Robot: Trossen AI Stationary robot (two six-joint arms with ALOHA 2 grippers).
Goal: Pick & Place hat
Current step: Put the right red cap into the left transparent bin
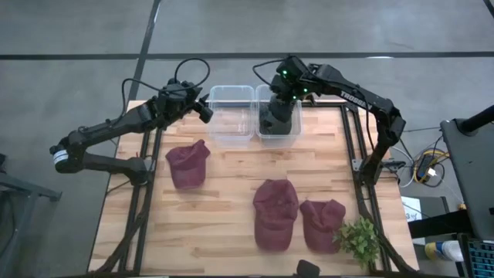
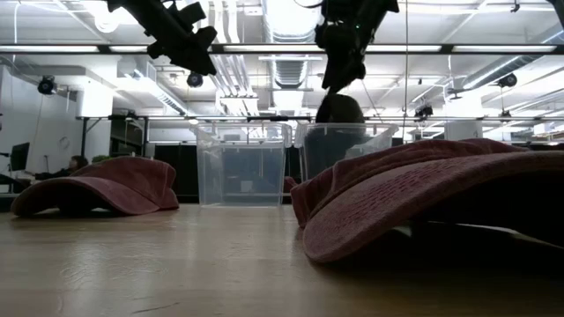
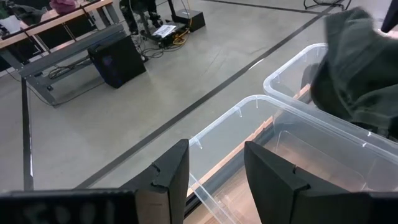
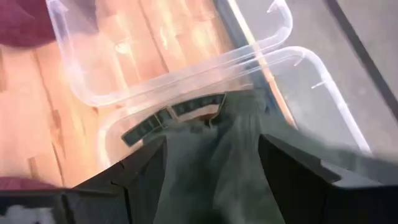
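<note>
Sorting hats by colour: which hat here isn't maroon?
The dark grey-green hat in the right-hand clear bin, under the right pincer. The three hats lying on the table are all maroon.

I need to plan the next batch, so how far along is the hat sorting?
Nothing is finished yet: the left bin is empty. In hand: the right gripper is lowering a dark hat into the right bin. Left: three maroon hats on the table. The left gripper waits open above the left bin.
</note>
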